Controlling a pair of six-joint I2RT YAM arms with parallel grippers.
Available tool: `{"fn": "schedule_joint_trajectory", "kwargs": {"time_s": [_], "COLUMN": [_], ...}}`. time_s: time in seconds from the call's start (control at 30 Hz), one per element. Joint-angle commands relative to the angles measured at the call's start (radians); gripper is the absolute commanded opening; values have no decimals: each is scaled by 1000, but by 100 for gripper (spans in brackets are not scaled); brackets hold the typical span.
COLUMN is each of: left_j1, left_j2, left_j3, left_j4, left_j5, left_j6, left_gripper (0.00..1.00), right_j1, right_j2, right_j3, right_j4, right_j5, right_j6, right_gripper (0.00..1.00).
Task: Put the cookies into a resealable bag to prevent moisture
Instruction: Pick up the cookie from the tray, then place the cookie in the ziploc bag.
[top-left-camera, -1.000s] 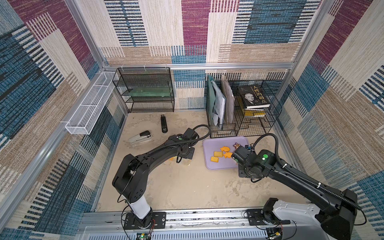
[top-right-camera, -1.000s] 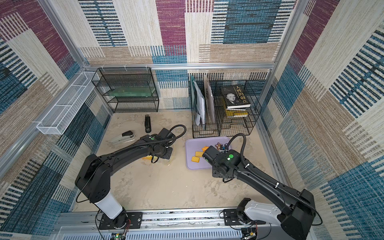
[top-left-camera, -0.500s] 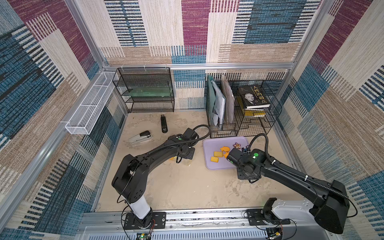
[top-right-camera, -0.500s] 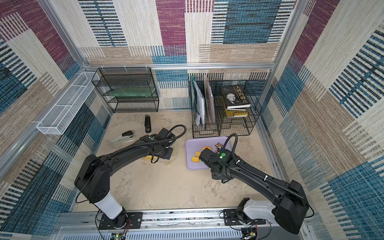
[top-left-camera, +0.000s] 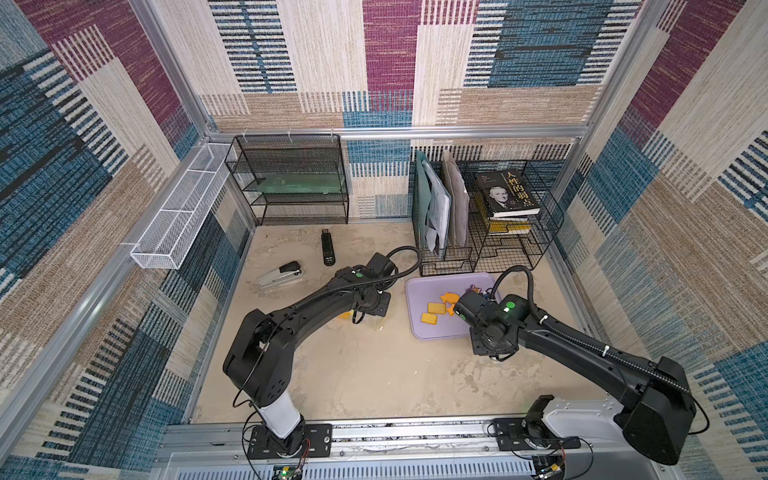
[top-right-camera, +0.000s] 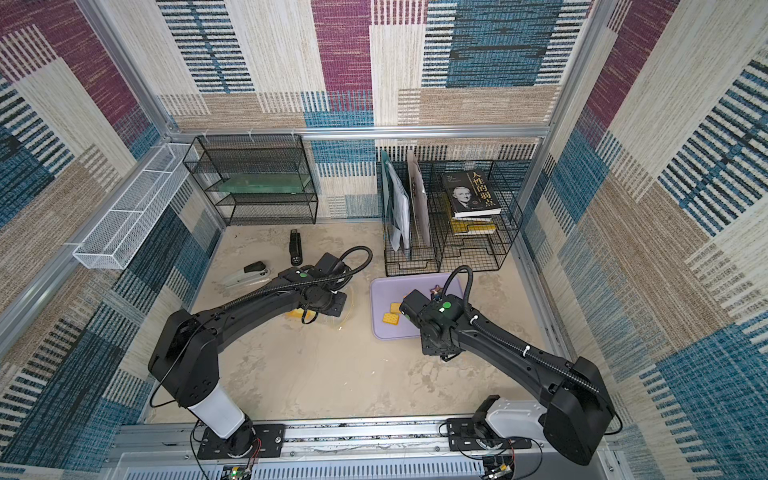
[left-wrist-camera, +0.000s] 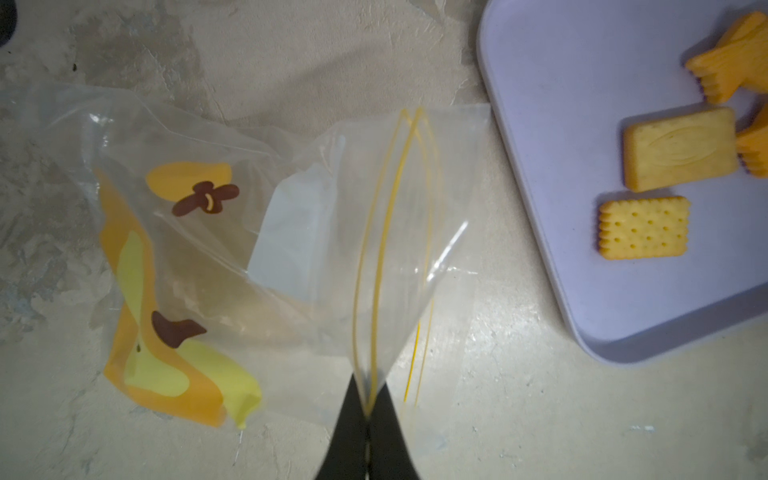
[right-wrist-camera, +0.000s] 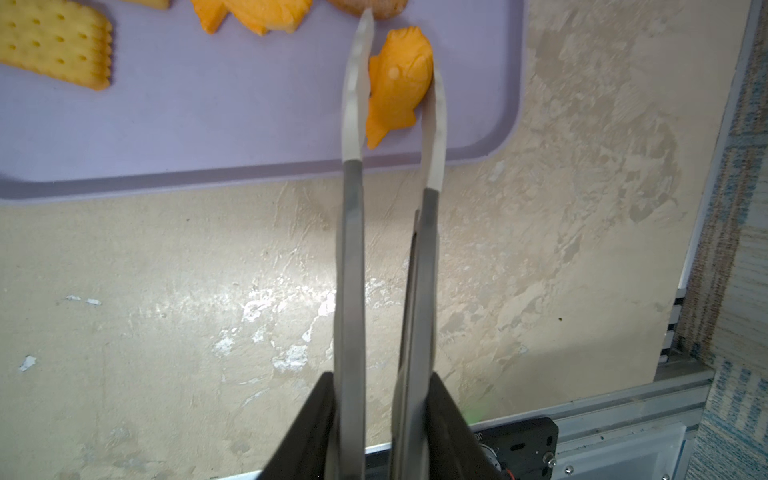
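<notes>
left claw (left-wrist-camera: 368, 415) is clamped on the bag (left-wrist-camera: 291, 232) lip, rest slumped on the surface (left-wrist-camera: 498, 374) by the tray (left-wrist-camera: 540, 124). right claw (right-wrist-camera: 384, 399) squeezes tongs (right-wrist-camera: 351, 249) around a fish cookie (right-wrist-camera: 397, 83) there; slick tips could flick it out.

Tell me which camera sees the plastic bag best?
The left wrist view: the resealable bag fills it, yellow print and zip lines clear, its mouth pinched by the left gripper. In both top views the left arm hides most of it. The right wrist view misses it.
</notes>
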Motion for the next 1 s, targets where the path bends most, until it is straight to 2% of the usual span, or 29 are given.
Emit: {"fn": "schedule_joint_trajectory", "kwargs": {"time_s": [0.0, 0.17, 0.33, 0.6, 0.8, 0.97], "left_j1": [0, 0, 1, 0, 0, 0], "left_j2": [3, 12, 20, 34, 55, 54], "left_j3": [9, 20, 37, 69, 93, 111], "left_j4": [-15, -20, -30, -34, -47, -56], "left_j5": [8, 43, 60, 120, 189, 253], "left_j6": [32, 38, 53, 67, 70, 67], "left_gripper": [0, 0, 0, 0, 0, 0], "right_j1": [-1, -1, 2, 11, 13, 13], "right_j2": [7, -14, -105, -261, -337, -314], "right_j3": [0, 18, 33, 26, -29, -75], "right_j4": [50, 40, 73, 219, 403, 517], "right_j5": [-43, -40, -69, -207, -376, -461], "right_j6": [-34, -40, -83, -228, -232, -216], "right_gripper": [27, 21, 21, 20, 20, 20]}}
